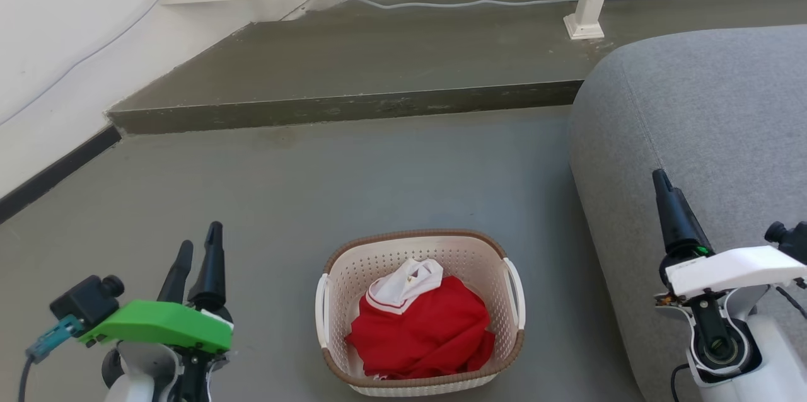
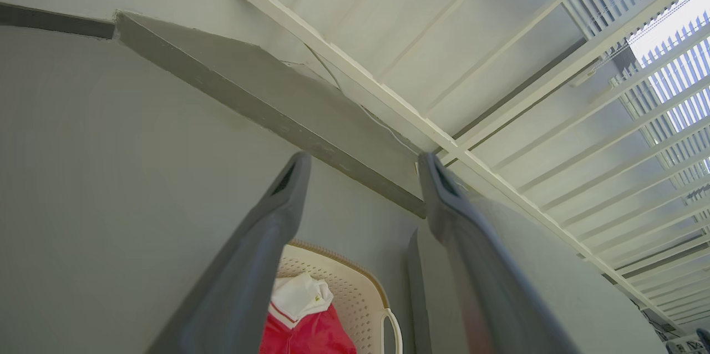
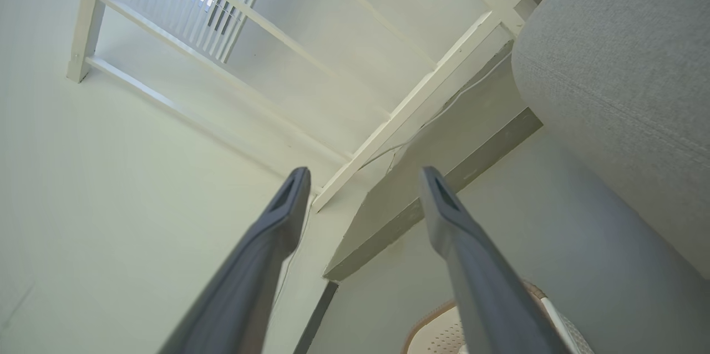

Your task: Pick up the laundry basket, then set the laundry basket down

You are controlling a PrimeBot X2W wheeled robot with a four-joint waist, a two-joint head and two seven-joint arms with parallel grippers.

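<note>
Low at the left, the left gripper (image 1: pixel 199 237) has its two fingers spread apart, with nothing between them. The right gripper (image 3: pixel 363 176), over by the grey sofa (image 1: pixel 712 125), is likewise parted and empty. Between the two, apart from both, the laundry basket (image 1: pixel 410 235) sits on the floor (image 1: pixel 353 181) near the sofa's edge, a red-and-white garment (image 1: pixel 422 326) bundled inside.
</note>
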